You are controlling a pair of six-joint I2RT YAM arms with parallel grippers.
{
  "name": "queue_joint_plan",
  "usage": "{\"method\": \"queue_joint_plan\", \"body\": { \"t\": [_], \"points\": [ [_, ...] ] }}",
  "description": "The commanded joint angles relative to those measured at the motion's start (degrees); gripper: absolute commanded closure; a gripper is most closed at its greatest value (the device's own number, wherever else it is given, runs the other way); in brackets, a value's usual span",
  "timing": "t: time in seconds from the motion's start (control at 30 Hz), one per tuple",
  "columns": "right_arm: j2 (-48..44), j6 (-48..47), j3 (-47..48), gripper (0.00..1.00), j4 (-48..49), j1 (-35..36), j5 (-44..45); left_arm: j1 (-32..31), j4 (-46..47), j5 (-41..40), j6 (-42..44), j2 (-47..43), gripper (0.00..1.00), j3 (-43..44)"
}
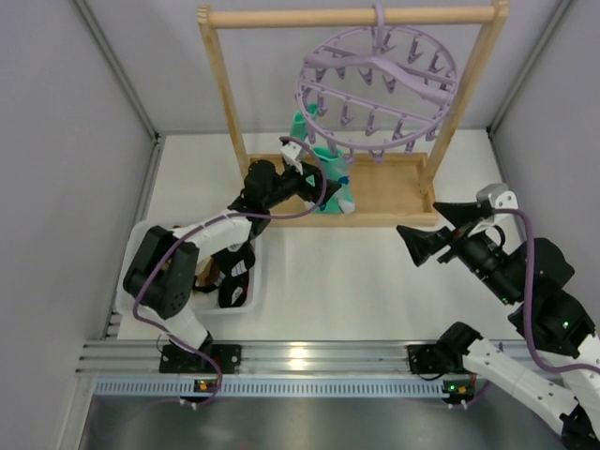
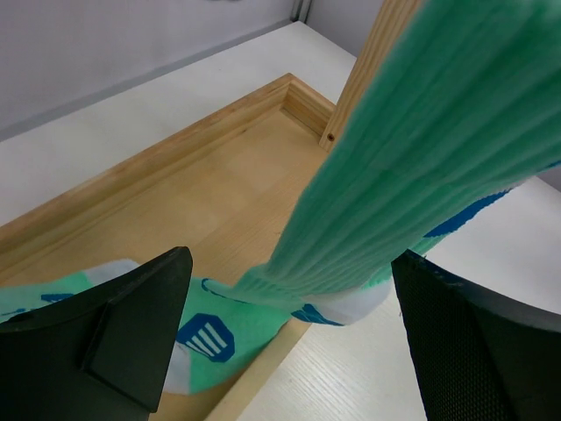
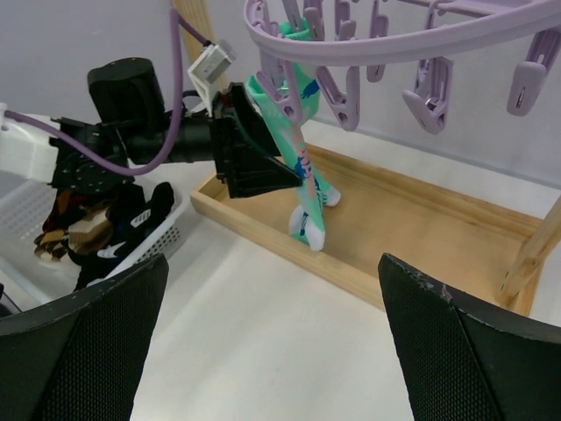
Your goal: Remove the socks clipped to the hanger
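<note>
Under the lavender hanger [image 1: 375,58], a mint-green sock [image 2: 412,167] inside the wide-spread left claw [image 2: 289,267].

Mint-green ribbed sock [image 2: 412,149], blue patch with white bars, white toe. Lavender hanger [image 1: 375,89], upper right. Pale tan wooden rack [image 1: 220,84]. White basket [image 3: 165,240], lower left: brown-and-tan striped sock [image 3: 74,230], black sock [image 3: 131,210] with white marks. Purple cable [image 1: 528,281].

Robot lab cell — grey partition walls [image 1: 56,141], aluminium base rail [image 1: 300,356], white tabletop [image 1: 328,281]
</note>
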Motion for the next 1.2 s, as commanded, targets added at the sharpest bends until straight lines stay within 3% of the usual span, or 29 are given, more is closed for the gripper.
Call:
{"method": "queue_joint_plan", "body": {
  "t": [0.0, 0.2, 0.43, 0.53, 0.63, 0.67, 0.7, 0.9, 1.07, 1.17],
  "points": [
    [0.2, -0.8, -0.1, 0.01, 2.3, -0.6, -2.9, -0.6, 9.2, 0.0, 0.0, 2.5, 0.01, 2.8],
    [1.2, -0.4, -1.2, 0.00, 3.1, -0.6, -5.4, -0.6, 16.3, 2.3, 1.5, 6.9, 0.01, 4.2],
    [2.4, -0.4, -1.9, 0.01, 5.2, -0.6, -8.8, -0.6, 17.9, 5.1, 2.9, 11.2, 0.03, 7.7],
    [3.0, 0.0, -2.6, 0.01, 6.3, -0.6, -10.7, -0.6, 19.7, 4.7, 3.2, 11.4, 0.17, 7.5],
    [3.6, 0.3, -3.4, 0.01, 8.0, -0.6, -12.0, -0.6, 20.7, 4.2, 2.5, 11.0, 0.51, 6.9],
    [4.2, 0.4, -3.5, 0.01, 8.2, -0.7, -11.9, -0.6, 21.2, 3.7, 2.1, 10.7, 0.69, 5.9],
    [4.3, 0.4, -3.7, 0.00, 8.8, -0.7, -11.8, -0.5, 21.9, 3.5, 1.2, 10.6, 0.75, 5.3],
    [5.4, 1.9, -4.1, 0.01, 12.2, -0.7, -10.6, -1.3, 23.4, -2.2, -1.5, 6.3, 1.00, 0.7],
    [4.9, 4.7, -3.5, 0.01, 12.5, -0.6, -6.2, -4.6, 22.4, -10.2, -3.0, -0.5, 1.00, -3.5],
    [3.5, 5.9, -3.3, 0.00, 11.9, -0.7, -4.4, -7.7, 14.5, -15.4, -0.6, -4.5, 1.00, -2.6]
  ]
}}
